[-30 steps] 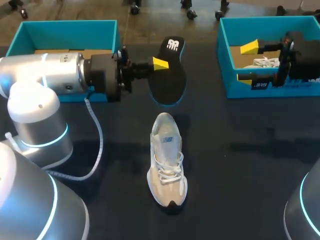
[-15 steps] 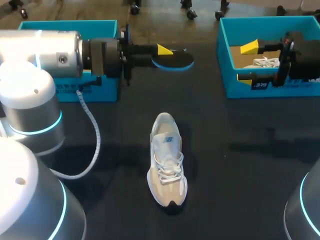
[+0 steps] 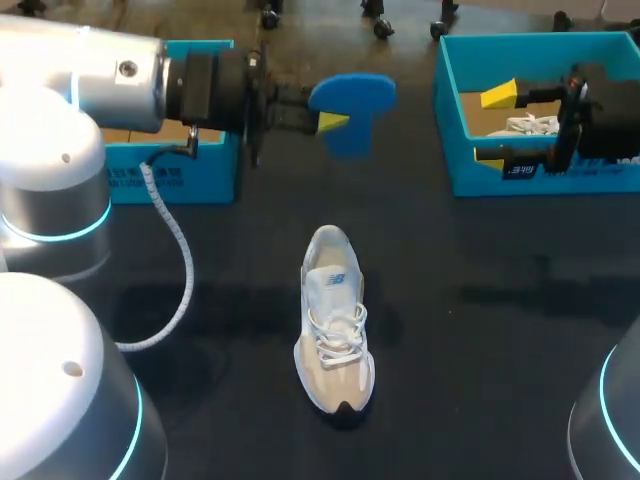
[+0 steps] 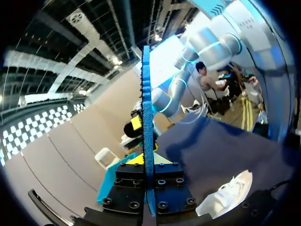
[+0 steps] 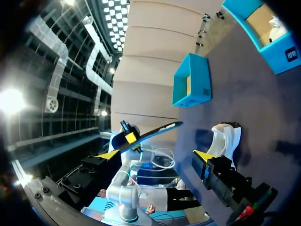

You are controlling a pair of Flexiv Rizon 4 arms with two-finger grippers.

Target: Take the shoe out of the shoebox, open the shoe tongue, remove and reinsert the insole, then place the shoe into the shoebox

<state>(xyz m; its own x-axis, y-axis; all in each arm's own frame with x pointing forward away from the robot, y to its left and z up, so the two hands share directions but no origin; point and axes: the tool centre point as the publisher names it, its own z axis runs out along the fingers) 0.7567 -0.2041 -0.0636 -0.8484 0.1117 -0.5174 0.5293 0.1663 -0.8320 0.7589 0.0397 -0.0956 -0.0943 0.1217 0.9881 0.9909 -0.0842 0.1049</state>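
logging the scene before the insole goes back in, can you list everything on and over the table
shoe: 1, white and beige, lying on the table near the middle, toe toward the robot
insole: 1, blue side showing, held in the air between the two boxes
left shoebox: 1, teal, open, far left, partly hidden by the left arm
right shoebox: 1, teal, open, far right
second shoe: 1, white, inside the right shoebox, partly hidden
table: 1, dark surface
left gripper: 1, yellow tips, shut on the insole
right gripper: 1, yellow tips, open, over the right shoebox
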